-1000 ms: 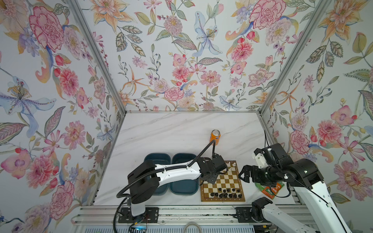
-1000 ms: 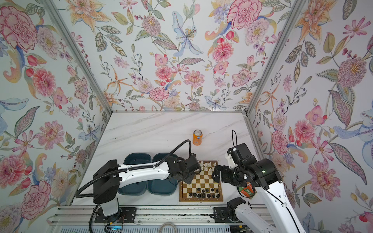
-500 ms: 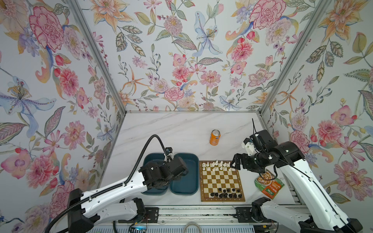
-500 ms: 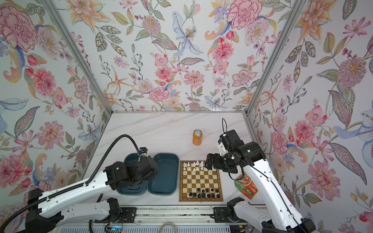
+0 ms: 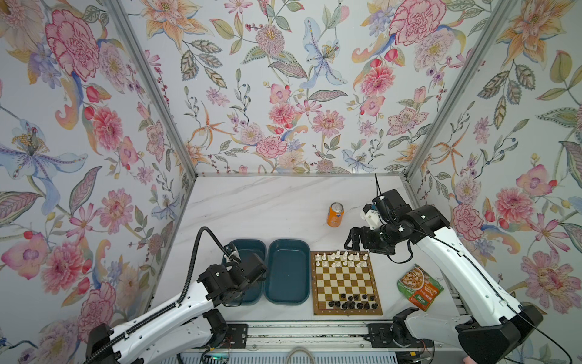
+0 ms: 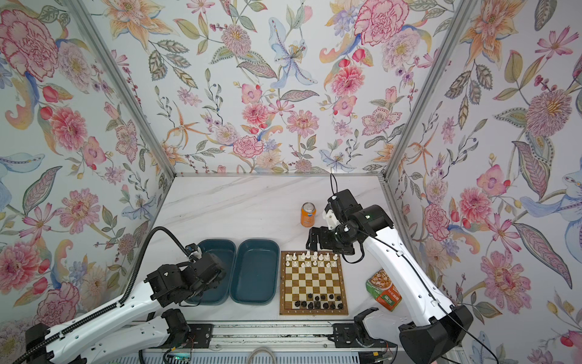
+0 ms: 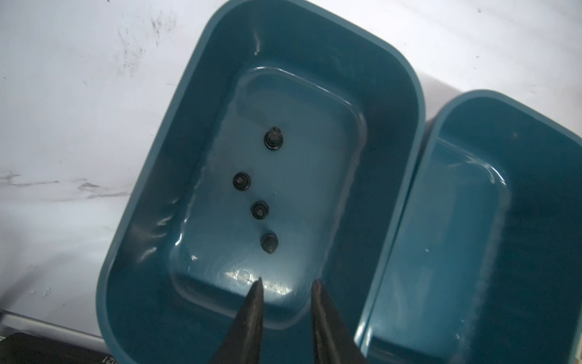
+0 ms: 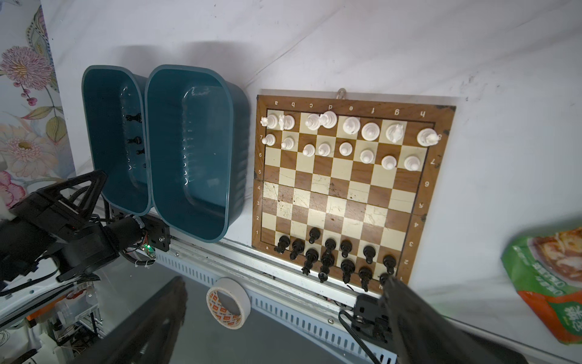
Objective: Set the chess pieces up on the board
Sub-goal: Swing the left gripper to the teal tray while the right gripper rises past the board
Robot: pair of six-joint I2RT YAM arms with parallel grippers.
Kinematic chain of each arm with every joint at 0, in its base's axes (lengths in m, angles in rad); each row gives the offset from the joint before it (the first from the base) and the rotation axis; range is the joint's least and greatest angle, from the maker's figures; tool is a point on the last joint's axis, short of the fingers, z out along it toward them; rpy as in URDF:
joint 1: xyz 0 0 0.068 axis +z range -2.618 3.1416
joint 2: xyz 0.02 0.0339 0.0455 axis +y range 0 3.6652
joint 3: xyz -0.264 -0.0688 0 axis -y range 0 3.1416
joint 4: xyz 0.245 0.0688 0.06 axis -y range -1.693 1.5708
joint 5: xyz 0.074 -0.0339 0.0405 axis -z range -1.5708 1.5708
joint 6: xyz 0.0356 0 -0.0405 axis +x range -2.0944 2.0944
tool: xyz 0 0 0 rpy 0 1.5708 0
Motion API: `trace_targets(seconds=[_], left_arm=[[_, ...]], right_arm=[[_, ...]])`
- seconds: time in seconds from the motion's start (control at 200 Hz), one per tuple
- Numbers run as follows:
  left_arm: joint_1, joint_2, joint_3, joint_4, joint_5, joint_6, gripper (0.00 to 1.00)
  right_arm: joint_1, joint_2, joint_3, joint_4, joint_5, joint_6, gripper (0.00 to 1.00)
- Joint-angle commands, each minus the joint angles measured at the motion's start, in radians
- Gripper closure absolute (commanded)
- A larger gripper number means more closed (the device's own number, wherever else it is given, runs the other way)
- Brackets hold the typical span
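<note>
Directly over the left teal tray [image 7: 141, 236], the left end effector [image 7: 288, 281] hangs with its two dark fingers [image 7: 252, 315] only a narrow gap apart and nothing between them. The tips sit above one short end of the tray floor, clear of the four black pieces [image 7: 259, 209] that stand there in a loose line, each apart from the next. A second teal tray [image 7: 472, 252] lies right alongside the first, long side to long side; whether the rims touch I cannot tell.

The right end effector [image 8: 283, 279] is spread wide, its fingers far apart at the edges of the right wrist view, and it grips nothing. In both top views it hovers above the worktop [image 5: 267, 208] just past the far right corner of the board [image 5: 345, 280], close to the white rows but not touching them.

The board lies flat on the worktop, just to the right of the second tray. The white pieces [image 8: 346, 138] stand upright in the two far rows, several of them off the centres of their squares. The other black pieces [image 8: 330, 255] stand in two uneven rows along the near edge.

Beyond the board an orange can [image 5: 335, 215] stands upright, near the right end effector. A green and orange snack packet [image 5: 420, 286] lies on the worktop to the right of the board, beside the right arm. A roll of tape [image 8: 228, 304] lies below the front rail, off the worktop.
</note>
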Motion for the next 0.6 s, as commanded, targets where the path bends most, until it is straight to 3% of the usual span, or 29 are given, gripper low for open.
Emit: trace_targets(seconds=[0.0,0.295,0.591], left_arm=[[0.104,0.054,-0.004,0.096,0.049,0.162,0.72],[0.376,0.213,0.043,0.218,0.140,0.429,0.74],[0.443,0.357,0.085,0.304,0.206,0.537,0.76]], right_arm=[[0.008,0.010,0.029,0.015,-0.005,-0.012,0.01],[0.007,0.010,0.009,0.030,0.017,0.013,0.01],[-0.007,0.030,0.004,0.040,0.022,0.034,0.01]])
